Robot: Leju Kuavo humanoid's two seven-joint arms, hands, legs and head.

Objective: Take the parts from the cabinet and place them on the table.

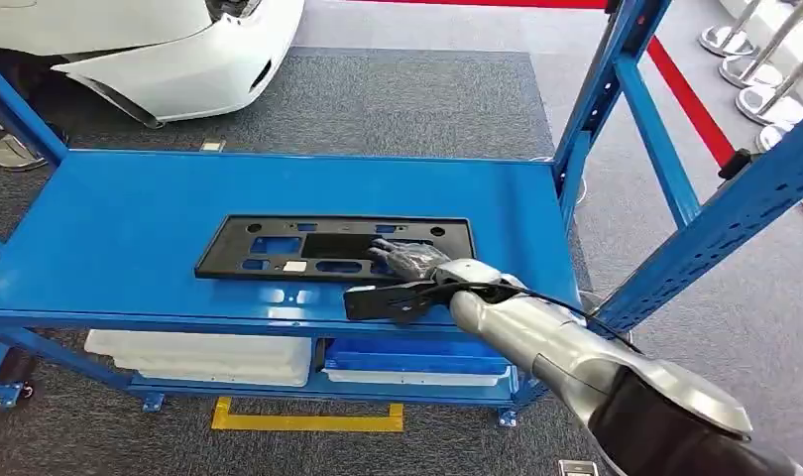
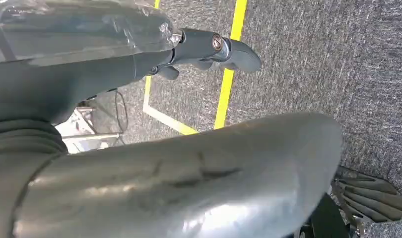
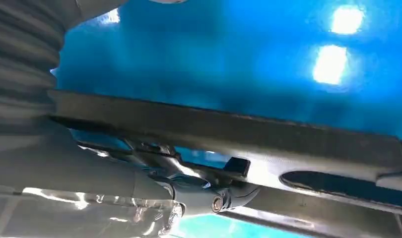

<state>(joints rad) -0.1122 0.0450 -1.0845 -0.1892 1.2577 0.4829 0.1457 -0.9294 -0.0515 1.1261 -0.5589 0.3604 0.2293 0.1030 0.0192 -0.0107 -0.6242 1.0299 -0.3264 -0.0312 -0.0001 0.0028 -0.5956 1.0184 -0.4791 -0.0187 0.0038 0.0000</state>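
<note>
A flat black plastic part [image 1: 279,246] with several cut-outs lies on the blue shelf [image 1: 120,228] of the cabinet, near its front edge. My right hand [image 1: 412,260] reaches in from the lower right, and its dark fingers [image 1: 396,252] lie on the part's near right section. In the right wrist view the part's black bar [image 3: 248,131] crosses close in front of the fingers [image 3: 229,197]; a closed grip cannot be made out. My left hand [image 2: 214,49] hangs over the grey carpet and holds nothing, its fingers loosely apart.
Blue uprights [image 1: 626,109] frame the shelf on the right. A white bin [image 1: 199,357] and a blue bin [image 1: 417,359] sit on the lower shelf. A white car bumper [image 1: 170,59] stands behind, and stanchions [image 1: 754,59] at the far right. Yellow tape [image 1: 308,421] marks the floor.
</note>
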